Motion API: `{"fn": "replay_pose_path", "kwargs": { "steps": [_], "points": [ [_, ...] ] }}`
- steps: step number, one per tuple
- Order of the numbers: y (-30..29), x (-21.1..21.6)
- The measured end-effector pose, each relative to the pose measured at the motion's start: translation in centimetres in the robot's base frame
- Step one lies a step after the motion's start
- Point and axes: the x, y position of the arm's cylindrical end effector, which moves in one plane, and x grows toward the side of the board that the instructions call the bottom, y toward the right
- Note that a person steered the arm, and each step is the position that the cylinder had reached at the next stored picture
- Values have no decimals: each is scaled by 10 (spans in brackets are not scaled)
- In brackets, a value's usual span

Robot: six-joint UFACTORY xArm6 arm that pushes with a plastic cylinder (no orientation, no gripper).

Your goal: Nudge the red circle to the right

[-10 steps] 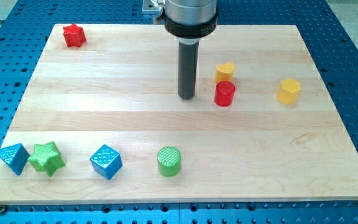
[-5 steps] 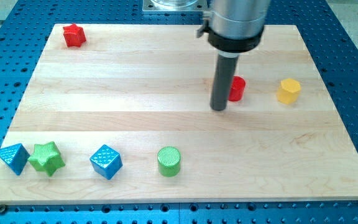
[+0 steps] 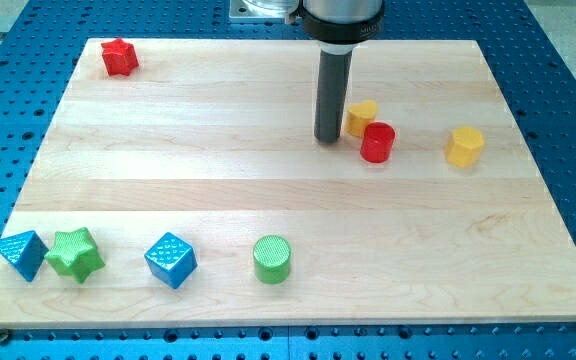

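Observation:
The red circle [image 3: 377,142], a short red cylinder, stands on the wooden board [image 3: 168,150] right of centre. A yellow heart-shaped block [image 3: 361,118] sits just up and left of it, close or touching. My tip [image 3: 328,139] rests on the board a short way left of the red circle, with a gap between them, and beside the yellow heart's left side.
A yellow hexagon block [image 3: 464,146] stands to the right of the red circle. A red star [image 3: 119,57] is at the top left. Along the bottom are a blue triangle-like block [image 3: 21,254], a green star [image 3: 75,254], a blue cube [image 3: 171,260] and a green cylinder [image 3: 272,259].
The red circle has shifted a little to the right and up. My tip went right against it, then drew back left and up; the yellow heart shows again.

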Motion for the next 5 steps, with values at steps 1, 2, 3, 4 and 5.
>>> {"fn": "replay_pose_path", "kwargs": {
  "steps": [1,2,3,4,5],
  "points": [
    [7,-29],
    [-12,-46],
    [32,-66],
    [86,-50],
    [74,-30]
  ]
}}
